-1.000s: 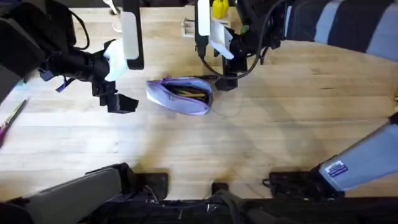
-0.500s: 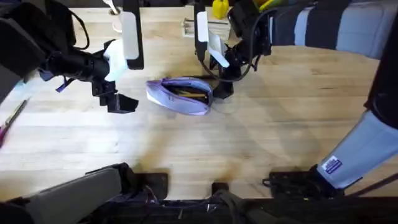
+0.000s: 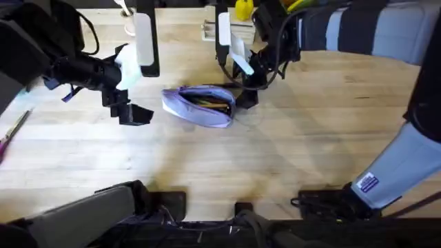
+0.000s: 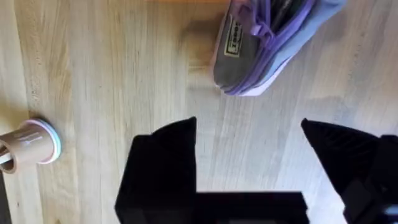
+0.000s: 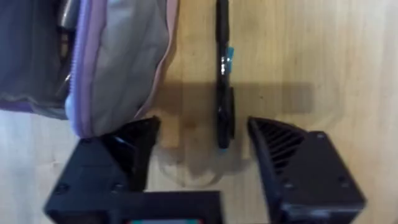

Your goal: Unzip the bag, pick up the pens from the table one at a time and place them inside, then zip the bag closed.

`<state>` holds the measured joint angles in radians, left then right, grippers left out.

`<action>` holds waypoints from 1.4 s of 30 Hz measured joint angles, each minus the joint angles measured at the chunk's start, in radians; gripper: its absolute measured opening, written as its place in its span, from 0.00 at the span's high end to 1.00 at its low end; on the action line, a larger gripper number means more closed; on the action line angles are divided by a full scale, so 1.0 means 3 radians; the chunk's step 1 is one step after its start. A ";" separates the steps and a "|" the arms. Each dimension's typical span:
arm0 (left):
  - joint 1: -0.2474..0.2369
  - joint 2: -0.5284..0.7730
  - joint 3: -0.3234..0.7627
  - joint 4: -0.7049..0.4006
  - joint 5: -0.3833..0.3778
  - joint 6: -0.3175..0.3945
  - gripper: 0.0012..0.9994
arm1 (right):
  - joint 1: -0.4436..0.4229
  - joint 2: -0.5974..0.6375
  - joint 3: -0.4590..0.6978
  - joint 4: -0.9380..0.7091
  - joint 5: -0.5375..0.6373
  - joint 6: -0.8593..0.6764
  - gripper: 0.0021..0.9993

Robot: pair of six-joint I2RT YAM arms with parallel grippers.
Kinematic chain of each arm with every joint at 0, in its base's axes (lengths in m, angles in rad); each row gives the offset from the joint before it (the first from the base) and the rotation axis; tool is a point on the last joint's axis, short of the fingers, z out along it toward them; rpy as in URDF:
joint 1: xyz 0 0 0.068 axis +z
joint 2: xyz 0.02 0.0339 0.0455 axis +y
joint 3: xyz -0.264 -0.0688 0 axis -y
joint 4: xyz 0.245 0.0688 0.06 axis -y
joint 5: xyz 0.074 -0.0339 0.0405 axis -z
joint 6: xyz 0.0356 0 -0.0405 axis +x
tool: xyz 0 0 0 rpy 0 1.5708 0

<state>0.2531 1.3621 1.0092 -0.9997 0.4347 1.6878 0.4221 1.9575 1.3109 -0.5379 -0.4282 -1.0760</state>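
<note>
Bright, even light; soft shadows; near arms seem blurred.

A broad light wooden tabletop (image 3: 289, 158) of joined planks with visible grain spreads across the overhead view, evenly lit, with soft shadows on its near half. At its far edge stand a yellow object (image 3: 243, 9) and a small pale cup-like item (image 3: 128, 27). A pink-rimmed round object (image 4: 32, 142) lies on the wood in the left wrist view. A thin pinkish stick (image 3: 12, 131) rests near the far-left edge. Dark equipment lines the near edge.
</note>
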 joint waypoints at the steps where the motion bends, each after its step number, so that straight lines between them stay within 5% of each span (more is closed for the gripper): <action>1: 0.0000 0.0000 0.0000 0.0000 0.0000 0.0000 0.01 | 0.0003 0.0000 0.0000 -0.0028 0.0000 0.0010 0.16; 7: 0.0000 0.0000 0.0000 -0.0013 0.0001 0.0000 0.01 | 0.0010 0.0011 0.0009 0.0013 -0.0009 0.0025 0.93; 21: 0.0000 0.0000 0.0000 -0.0014 0.0035 0.0000 0.01 | 0.0017 -0.0083 0.0027 -0.0030 0.0160 0.0019 0.96; 32: 0.0000 0.0000 0.0000 -0.0013 0.0036 0.0000 0.01 | 0.0017 -0.1123 0.0022 -0.0087 0.0242 0.0020 0.97; 42: 0.0000 0.0001 0.0000 -0.0013 0.0036 0.0000 0.01 | 0.0017 -0.1622 0.0022 -0.0848 0.0252 0.0247 0.97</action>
<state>0.2531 1.3623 1.0092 -1.0035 0.4454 1.6878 0.4271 1.4710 1.3174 -0.7922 -0.3527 -1.0020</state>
